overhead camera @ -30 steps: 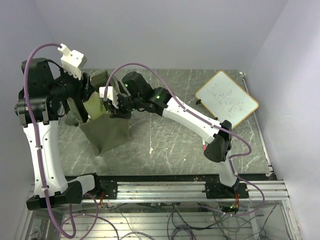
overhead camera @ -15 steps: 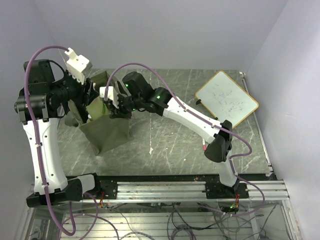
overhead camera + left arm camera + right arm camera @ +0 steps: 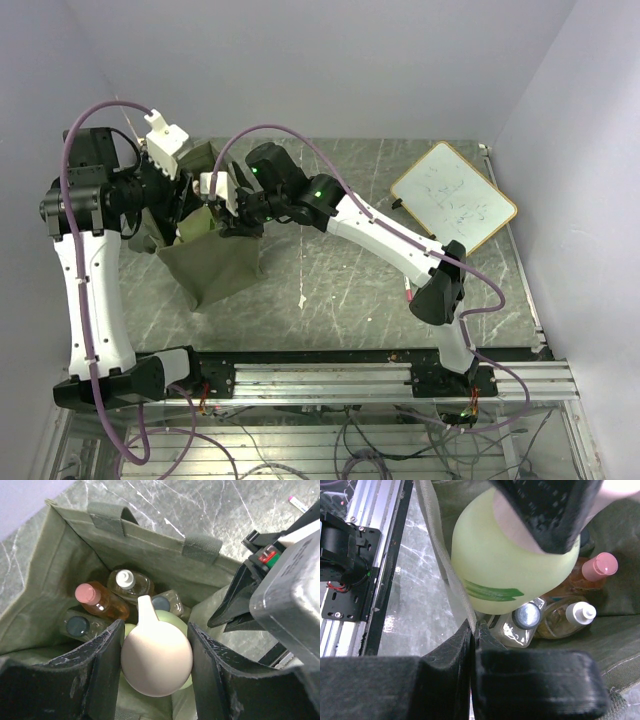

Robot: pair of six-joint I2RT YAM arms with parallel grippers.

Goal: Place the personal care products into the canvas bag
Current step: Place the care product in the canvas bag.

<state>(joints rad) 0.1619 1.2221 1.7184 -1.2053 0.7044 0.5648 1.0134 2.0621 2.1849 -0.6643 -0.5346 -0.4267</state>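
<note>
My left pincer (image 3: 156, 630) is clamped on the broad beige cap of the pale yellow-green bottle (image 3: 510, 565). It hangs cap-up in the mouth of the canvas bag (image 3: 150, 560), and I judge that a grip on the cap lets the body go down first between the others.

The right pincer (image 3: 474, 630) is pinched flat on the bag's rim, at about 3 o'clock of the opening in the left wrist view. I read that as a hold to pull the soft wall outward, so the mouth stays wide and the bag upright.

Four bottles lie on the bag's floor:
- an orange bottle (image 3: 102, 605) with a pink cap, at 10 o'clock of the held one
- an amber bottle (image 3: 131, 585) with a white cap, at 11 o'clock
- a clear bottle (image 3: 167, 602) with a dark cap, at 12 o'clock
- a second dark-capped bottle (image 3: 80, 626) at 9 o'clock

The bag stands at about 9 o'clock on the desk (image 3: 340, 280), well apart from the whiteboard (image 3: 453, 198) at 2 o'clock.

I cannot tell whether the held bottle's base rests on anything. I would lower it further before opening, because a drop from here could knock the packed ones.
</note>
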